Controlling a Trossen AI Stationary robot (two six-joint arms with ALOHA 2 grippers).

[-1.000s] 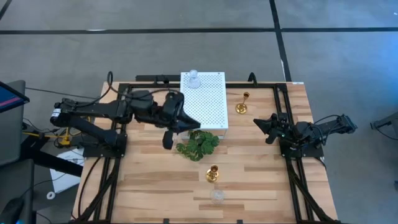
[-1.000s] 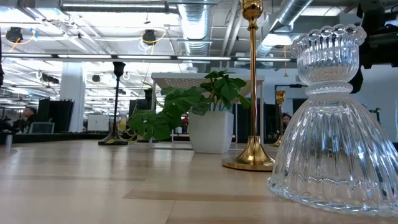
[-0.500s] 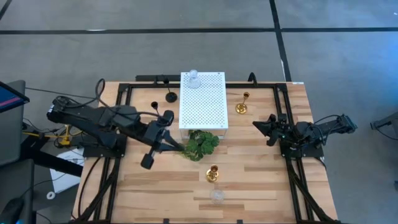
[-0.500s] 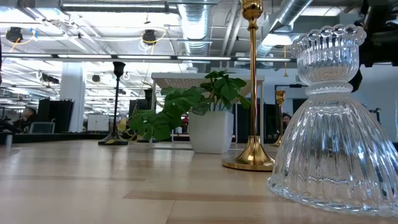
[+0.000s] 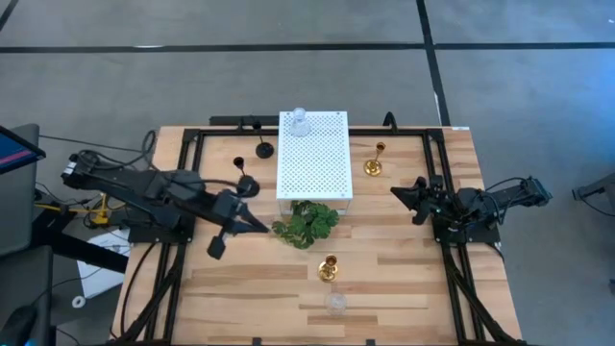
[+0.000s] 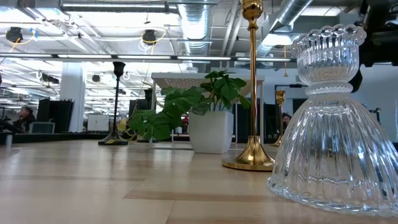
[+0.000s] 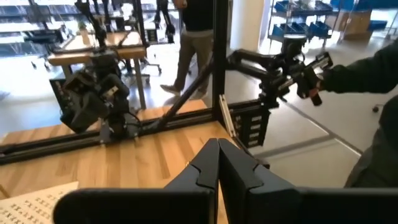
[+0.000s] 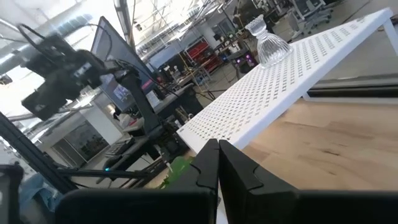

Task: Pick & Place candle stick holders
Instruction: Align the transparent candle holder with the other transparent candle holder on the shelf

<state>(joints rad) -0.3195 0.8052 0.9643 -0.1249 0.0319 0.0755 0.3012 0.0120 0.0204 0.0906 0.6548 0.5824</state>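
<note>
You have no readable writing on any holder or on the white perforated shelf (image 5: 313, 154); the marks on the pale sheet in the left wrist view are too small to make out.

Every candle stick holder stands upright, long axis vertical. One clear glass holder (image 5: 299, 121) sits on the far end of the shelf, also seen in the right wrist view (image 8: 267, 42). The other clear glass holder (image 5: 335, 304) stands on the counter (image 5: 404, 279) at its near edge and fills the right of the low view (image 6: 333, 124), cup up, ribbed skirt down. Just beyond it is a gold holder (image 5: 329, 268), whose thin stem rises from its round base in the low view (image 6: 252, 87). The second gold holder (image 5: 374, 161) stands to the right of the shelf. Two black holders stand left of the shelf, one farther back (image 5: 263, 146) and one nearer (image 5: 246, 181). The green leafy sprig (image 5: 306, 224) in its white pot lies at the shelf's near end.

Your left pincer (image 5: 217, 247) is on the left half of the counter, near the sprig and the nearer black holder but touching neither; its wrist view shows the fingers (image 7: 208, 168) pressed together with nothing between them. Your right pincer (image 5: 396, 191) waits at the counter's right side, fingers (image 8: 208, 165) likewise closed and empty.
</note>
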